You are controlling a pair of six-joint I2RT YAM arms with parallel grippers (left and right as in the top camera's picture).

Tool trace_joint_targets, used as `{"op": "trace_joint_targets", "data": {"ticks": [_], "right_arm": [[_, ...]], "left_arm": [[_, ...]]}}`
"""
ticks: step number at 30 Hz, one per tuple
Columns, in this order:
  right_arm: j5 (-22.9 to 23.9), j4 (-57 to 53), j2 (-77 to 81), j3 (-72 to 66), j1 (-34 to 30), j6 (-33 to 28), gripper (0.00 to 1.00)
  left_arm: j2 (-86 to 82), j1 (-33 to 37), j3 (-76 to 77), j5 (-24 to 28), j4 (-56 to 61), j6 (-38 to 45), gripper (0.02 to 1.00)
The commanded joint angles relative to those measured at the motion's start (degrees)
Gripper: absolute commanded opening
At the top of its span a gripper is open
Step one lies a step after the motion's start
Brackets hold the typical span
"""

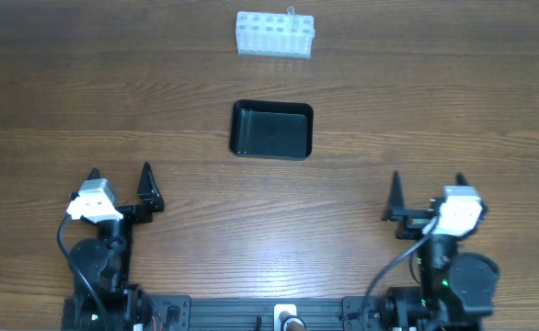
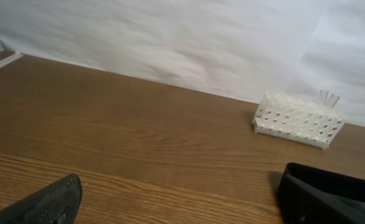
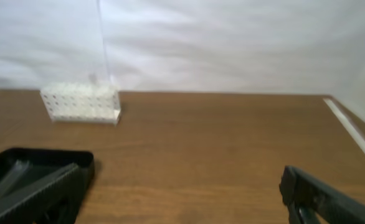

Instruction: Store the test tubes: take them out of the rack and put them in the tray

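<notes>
At the far middle of the table stands a white test tube rack (image 1: 275,34) with a clear tube (image 1: 292,13) upright at its right end. The black tray (image 1: 271,130) lies in front of it, nearer the arms. My left gripper (image 1: 120,179) rests open at the near left, far from both. My right gripper (image 1: 428,188) is open at the near right. The left wrist view has the rack (image 2: 298,118) with clear tubes (image 2: 329,98) sticking up. From the right wrist I see the rack (image 3: 83,102), a tall tube (image 3: 100,37) and the tray (image 3: 45,154).
The brown wooden table (image 1: 435,101) stretches wide on both sides of the tray and rack. A white backdrop (image 2: 170,43) stands behind the table's far edge. A pale strip (image 3: 354,134) marks the table's right side.
</notes>
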Motion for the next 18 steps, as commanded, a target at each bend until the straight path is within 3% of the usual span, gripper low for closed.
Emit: {"op": "trace_joint_targets", "data": {"ticks": [1,8,13,18], "right_arm": [[4.72,-4.81,8.24,10.58,-0.33,3.41,0.993],[4.55,-14.16,26.77,26.73,-0.31,3.15,0.991],[-6.60,-18.67,39.17,39.56,2.75,3.15,0.991],[-6.54,-19.63,49.24,50.84,8.59,3.17,0.991]], "left_arm": [[-0.35,0.26,-0.26,0.87,-0.22,0.85,0.993],[-0.35,0.26,-0.26,0.87,-0.22,0.85,0.998],[-0.35,0.26,-0.26,0.87,-0.22,0.85,0.998],[-0.35,0.26,-0.26,0.87,-0.22,0.85,0.998]]}}
